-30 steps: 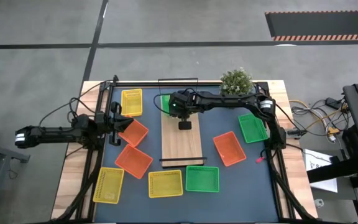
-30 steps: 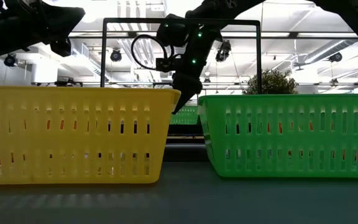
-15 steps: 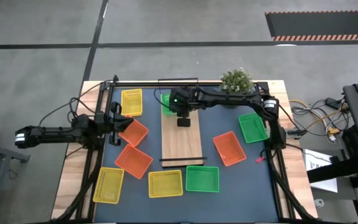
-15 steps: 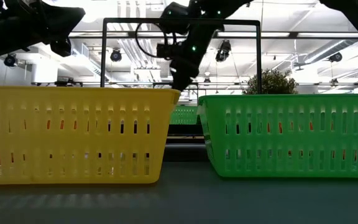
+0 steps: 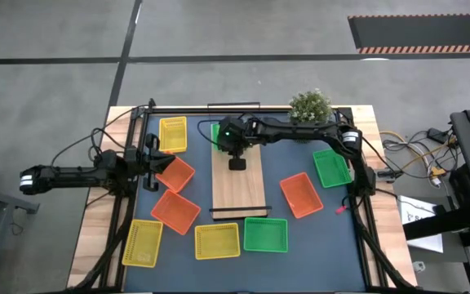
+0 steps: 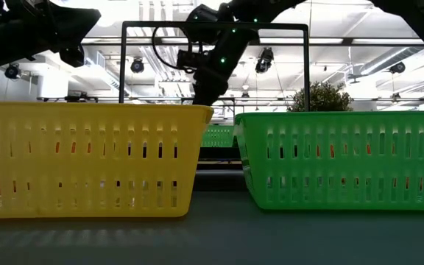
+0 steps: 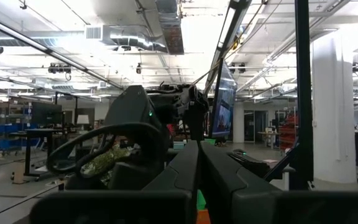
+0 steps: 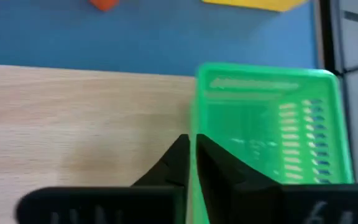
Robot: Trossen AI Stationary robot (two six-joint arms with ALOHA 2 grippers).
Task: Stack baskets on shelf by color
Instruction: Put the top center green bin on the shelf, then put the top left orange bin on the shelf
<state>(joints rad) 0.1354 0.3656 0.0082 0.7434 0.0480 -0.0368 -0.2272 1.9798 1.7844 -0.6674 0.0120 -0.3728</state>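
The light-wood shelf (image 5: 239, 184) lies mid-table with black wire frames at its ends. A green basket (image 5: 216, 131) sits at its far left end, also seen in the right wrist view (image 8: 269, 124). My right gripper (image 5: 237, 163) hangs shut above the board's far part (image 8: 188, 146), beside that basket and touching nothing. My left gripper (image 5: 149, 159) waits shut at the table's left, raised over an orange basket (image 5: 174, 173). Other yellow, orange and green baskets lie flat on the table around the shelf.
A yellow basket (image 5: 172, 133) lies far left; orange (image 5: 175, 210) and yellow (image 5: 141, 242) ones lie near left. Yellow (image 5: 217, 240) and green (image 5: 265, 234) baskets sit at the near edge, orange (image 5: 300, 194) and green (image 5: 331, 167) on the right. A potted plant (image 5: 309, 106) stands at the far edge.
My right gripper has risen above the shelf and drifted a little toward the table's left, staying shut. The baskets and the left arm have kept still.
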